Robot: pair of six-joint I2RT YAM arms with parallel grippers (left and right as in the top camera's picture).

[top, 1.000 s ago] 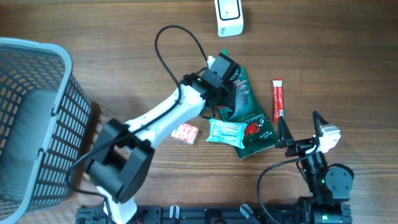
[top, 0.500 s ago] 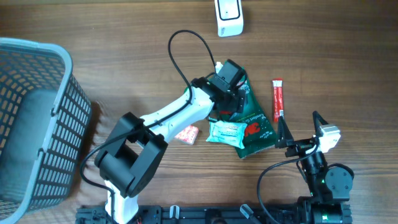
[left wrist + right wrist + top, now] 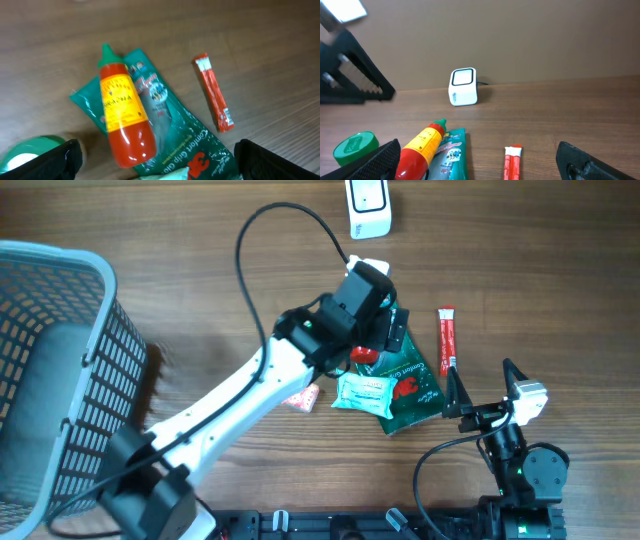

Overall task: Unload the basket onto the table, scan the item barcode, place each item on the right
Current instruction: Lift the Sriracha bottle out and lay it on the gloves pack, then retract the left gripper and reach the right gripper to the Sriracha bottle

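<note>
Bottle (image 3: 122,117), red, green cap, yellow label, probably sauce, on green packet (image 3: 200,142), both jaws apart

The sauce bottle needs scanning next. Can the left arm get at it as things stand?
Probably yes: the left pincer stands open over the red sauce bottle, which lies uncovered on the green packet, nothing across it.

Wood-grain table (image 3: 150,240); plain tan wall (image 3: 530,30) behind.
</note>
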